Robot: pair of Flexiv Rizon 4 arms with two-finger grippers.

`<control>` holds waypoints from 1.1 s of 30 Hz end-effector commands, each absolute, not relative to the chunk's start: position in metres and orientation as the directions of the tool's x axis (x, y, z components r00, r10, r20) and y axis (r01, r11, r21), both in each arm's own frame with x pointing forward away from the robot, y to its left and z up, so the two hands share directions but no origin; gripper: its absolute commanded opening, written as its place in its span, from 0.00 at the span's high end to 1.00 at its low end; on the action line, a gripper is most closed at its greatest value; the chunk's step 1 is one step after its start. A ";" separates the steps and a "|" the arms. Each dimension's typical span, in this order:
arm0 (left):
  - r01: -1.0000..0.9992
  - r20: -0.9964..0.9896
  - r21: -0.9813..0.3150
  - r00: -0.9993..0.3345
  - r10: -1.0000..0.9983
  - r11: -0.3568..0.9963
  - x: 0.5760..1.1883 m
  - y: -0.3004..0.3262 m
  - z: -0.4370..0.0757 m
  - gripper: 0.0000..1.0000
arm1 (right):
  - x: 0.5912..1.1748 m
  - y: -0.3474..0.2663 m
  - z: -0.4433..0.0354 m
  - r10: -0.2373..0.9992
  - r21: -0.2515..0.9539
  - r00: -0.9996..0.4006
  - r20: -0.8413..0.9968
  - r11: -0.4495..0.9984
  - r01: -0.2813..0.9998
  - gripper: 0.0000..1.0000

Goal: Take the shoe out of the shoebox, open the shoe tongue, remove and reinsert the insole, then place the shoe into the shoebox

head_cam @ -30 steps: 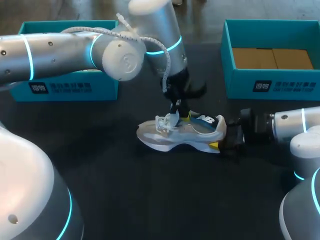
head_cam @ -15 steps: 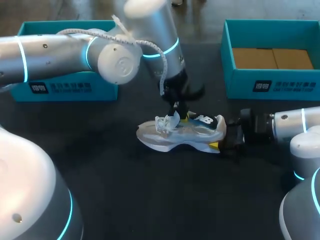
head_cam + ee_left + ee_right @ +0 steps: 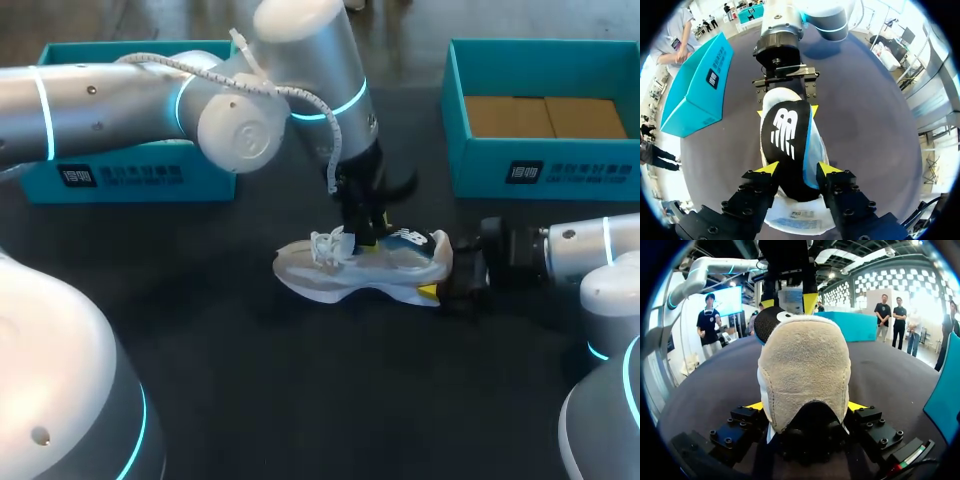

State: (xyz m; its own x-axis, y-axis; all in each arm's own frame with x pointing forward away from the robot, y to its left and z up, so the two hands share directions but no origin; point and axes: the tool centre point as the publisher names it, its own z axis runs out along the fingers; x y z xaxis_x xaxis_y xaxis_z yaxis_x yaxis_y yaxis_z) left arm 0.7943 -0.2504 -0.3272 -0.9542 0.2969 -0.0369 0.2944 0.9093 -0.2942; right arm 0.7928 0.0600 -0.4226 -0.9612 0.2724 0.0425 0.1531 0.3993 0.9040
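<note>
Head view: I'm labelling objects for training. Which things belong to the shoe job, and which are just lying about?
Job: grey-and-white sneaker with dark insole, held by right gripper; open teal cardboard shoebox at right.
Lying about: second teal cardboard box at left, untouched.

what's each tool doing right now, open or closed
Left tool: open at the shoe's opening.
Right tool: closed on the shoe, at its heel.
</note>
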 end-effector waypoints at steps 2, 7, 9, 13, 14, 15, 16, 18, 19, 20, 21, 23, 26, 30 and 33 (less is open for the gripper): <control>0.308 -0.064 -0.296 -0.951 0.303 0.904 0.789 -0.244 -0.314 0.55 | 0.792 0.061 -0.422 0.274 0.902 -0.961 0.042 0.404 0.155 1.00; 0.331 -0.090 -0.295 -0.944 0.319 0.897 0.785 -0.244 -0.305 0.56 | 0.792 0.061 -0.422 0.274 0.902 -0.961 0.042 0.404 0.155 1.00; 0.339 -0.097 -0.296 -0.941 0.325 0.893 0.781 -0.243 -0.302 0.56 | 0.792 0.061 -0.422 0.274 0.902 -0.961 0.042 0.404 0.155 1.00; 0.363 -0.130 -0.282 -0.932 0.340 0.888 0.772 -0.242 -0.299 0.55 | 0.792 0.061 -0.422 0.274 0.902 -0.961 0.042 0.404 0.155 1.00; 0.366 -0.138 -0.277 -0.930 0.340 0.889 0.770 -0.243 -0.299 0.55 | 0.792 0.061 -0.422 0.274 0.902 -0.961 0.042 0.404 0.155 1.00; 0.368 -0.148 -0.267 -0.929 0.340 0.890 0.767 -0.243 -0.300 0.54 | 0.792 0.061 -0.422 0.274 0.902 -0.961 0.042 0.404 0.155 1.00; 0.369 -0.148 -0.267 -0.929 0.340 0.890 0.766 -0.244 -0.300 0.54 | 0.792 0.061 -0.422 0.274 0.902 -0.961 0.042 0.404 0.155 1.00; 0.368 -0.164 -0.258 -0.928 0.335 0.893 0.765 -0.245 -0.300 0.53 | 0.792 0.061 -0.422 0.274 0.902 -0.961 0.042 0.404 0.155 1.00; 0.368 -0.172 -0.255 -0.927 0.332 0.894 0.764 -0.246 -0.300 0.53 | 0.792 0.061 -0.422 0.274 0.902 -0.961 0.042 0.404 0.155 1.00; 0.370 -0.178 -0.254 -0.926 0.333 0.894 0.763 -0.246 -0.299 0.53 | 0.792 0.061 -0.422 0.274 0.902 -0.961 0.042 0.404 0.155 1.00; 0.371 -0.197 -0.247 -0.924 0.328 0.895 0.762 -0.247 -0.297 0.53 | 0.792 0.061 -0.422 0.274 0.902 -0.961 0.042 0.404 0.155 1.00; 0.373 -0.215 -0.243 -0.921 0.325 0.896 0.760 -0.248 -0.295 0.53 | 0.792 0.061 -0.422 0.274 0.902 -0.961 0.042 0.404 0.155 1.00; 0.375 -0.240 -0.231 -0.916 0.321 0.898 0.758 -0.251 -0.293 0.52 | 0.792 0.061 -0.422 0.274 0.902 -0.961 0.042 0.404 0.155 1.00; 0.381 -0.262 -0.213 -0.909 0.323 0.900 0.756 -0.255 -0.295 0.51 | 0.792 0.061 -0.422 0.274 0.902 -0.961 0.042 0.404 0.155 1.00; 0.385 -0.277 -0.199 -0.904 0.325 0.901 0.756 -0.258 -0.296 0.51 | 0.792 0.061 -0.422 0.274 0.902 -0.961 0.042 0.404 0.155 1.00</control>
